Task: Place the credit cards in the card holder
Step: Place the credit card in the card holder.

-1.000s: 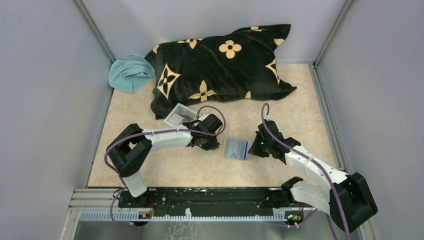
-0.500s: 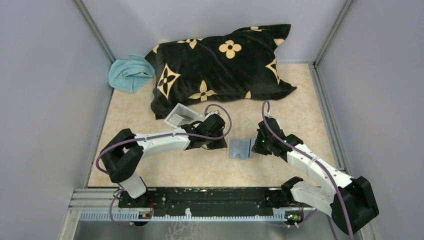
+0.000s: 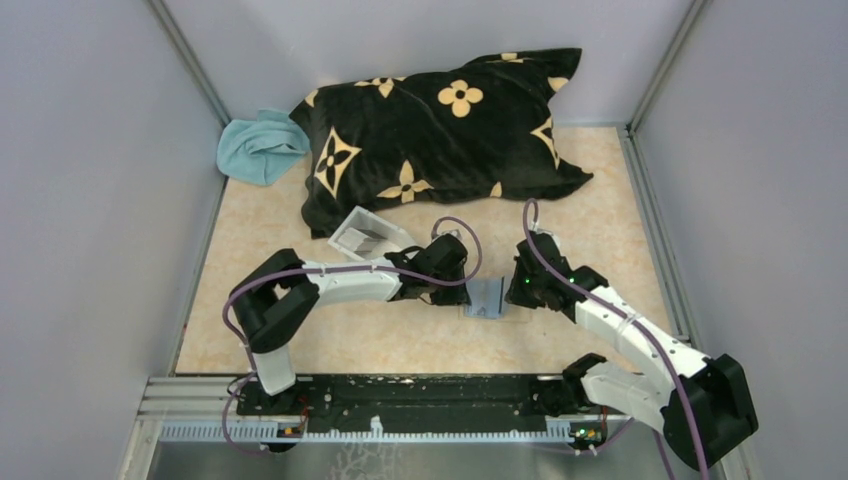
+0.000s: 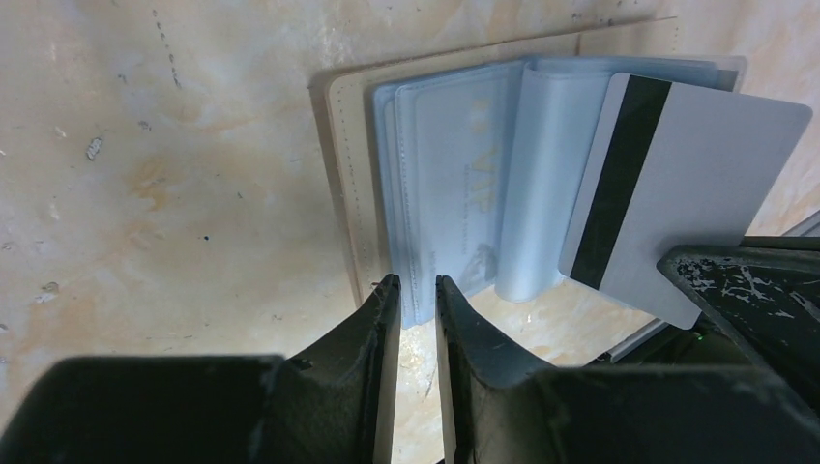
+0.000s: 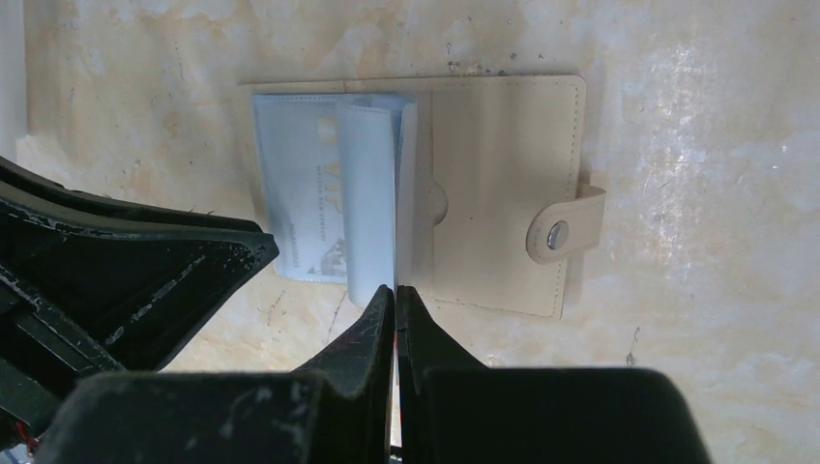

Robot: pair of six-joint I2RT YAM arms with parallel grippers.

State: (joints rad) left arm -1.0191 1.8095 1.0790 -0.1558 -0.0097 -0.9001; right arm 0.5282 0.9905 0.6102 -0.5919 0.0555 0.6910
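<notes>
The tan card holder point(image 5: 493, 184) lies open on the table, snap tab point(image 5: 566, 227) to one side and grey-blue pockets point(image 4: 445, 184) fanned up. One pocket holds a card with pale lettering point(image 4: 474, 193). My right gripper point(image 5: 395, 290) is shut on a light credit card point(image 4: 696, 174) with a black stripe, held on edge over the pockets. My left gripper point(image 4: 413, 282) stands narrowly open, its tips at the near edge of the pockets with bare table showing between them. From above, the left gripper point(image 3: 452, 283) and right gripper point(image 3: 515, 290) flank the card holder point(image 3: 487, 297).
A clear shallow tray point(image 3: 362, 232) sits just behind the left arm. A black pillow with tan flowers point(image 3: 440, 130) and a teal cloth point(image 3: 258, 148) lie at the back. Grey walls close in on both sides.
My left arm has reached right until its gripper meets the card holder. The card holder has shifted slightly right. The right gripper has risen and edged slightly right with its card.
</notes>
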